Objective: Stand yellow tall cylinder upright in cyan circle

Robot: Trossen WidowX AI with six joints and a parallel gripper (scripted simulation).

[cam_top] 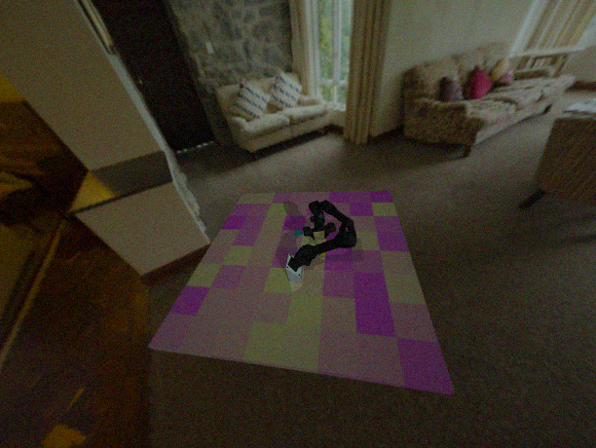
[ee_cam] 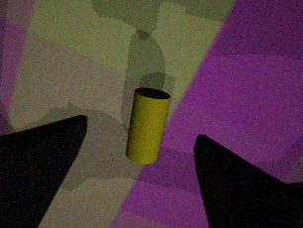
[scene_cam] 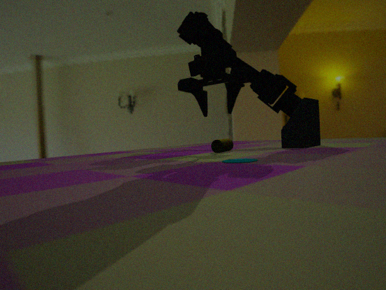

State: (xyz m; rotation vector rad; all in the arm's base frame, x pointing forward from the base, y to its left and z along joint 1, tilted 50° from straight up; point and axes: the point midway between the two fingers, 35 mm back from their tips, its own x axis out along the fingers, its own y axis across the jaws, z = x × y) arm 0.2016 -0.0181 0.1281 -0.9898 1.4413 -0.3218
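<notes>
The yellow tall cylinder (scene_cam: 222,145) (ee_cam: 148,128) lies on its side on the patchwork mat. In the top view the arm mostly hides it. The cyan circle (cam_top: 298,233) (scene_cam: 239,161) is flat on the mat with nothing standing on it, close to the cylinder; it is outside the wrist view. My gripper (scene_cam: 218,115) is open and empty, pointing down and high above the cylinder. In the wrist view the cylinder appears between the two fingers, one at each side, with its dark end toward the top of the picture. Neither finger touches it.
The patchwork mat (cam_top: 273,341) (scene_cam: 284,239) lies under everything. The arm's base (scene_cam: 301,126) stands on it, beyond the cylinder and to the right in the exterior view. The arm's shadow falls across the mat around the circle. Sofas and walls are far behind.
</notes>
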